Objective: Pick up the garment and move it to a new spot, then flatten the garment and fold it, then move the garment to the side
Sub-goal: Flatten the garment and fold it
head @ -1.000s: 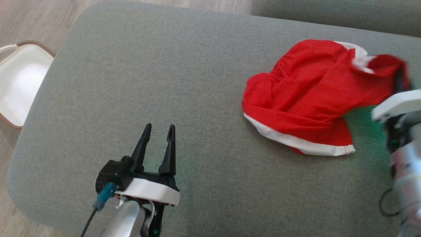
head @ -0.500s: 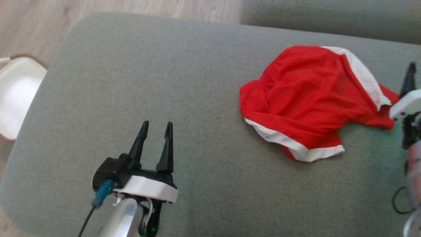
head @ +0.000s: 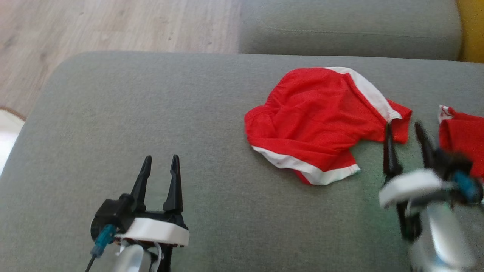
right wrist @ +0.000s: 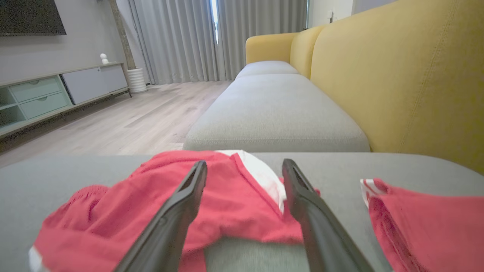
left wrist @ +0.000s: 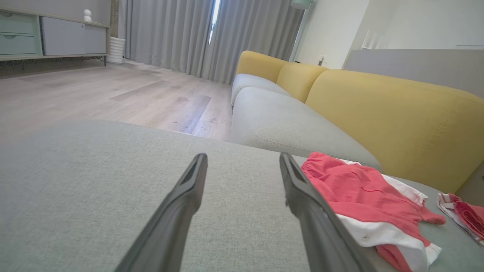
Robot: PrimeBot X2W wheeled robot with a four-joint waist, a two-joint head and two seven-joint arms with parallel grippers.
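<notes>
While the left gripper [head: 161,156] hovers parted and empty over the grey cushion [head: 211,113], the red garment [head: 314,121] lies rumpled right of centre. The right gripper [head: 402,125] stands just beside its right flap, fingers spread, holding nothing. Flattening looks like the step in hand: each gripper needs a hem. A second red piece [head: 463,139] nearby could get snagged.

We have open grey cushion [head: 124,113] across left and centre of the head frame, nothing ahead of our left gripper [head: 161,158]. Centre-right, crumpled red shorts [head: 314,124] block. Second red garment [head: 463,138] at the right edge. The narrow gap between them sits by our right gripper [head: 402,126]. Yellow backrest [head: 470,30] walls the upper right.
</notes>
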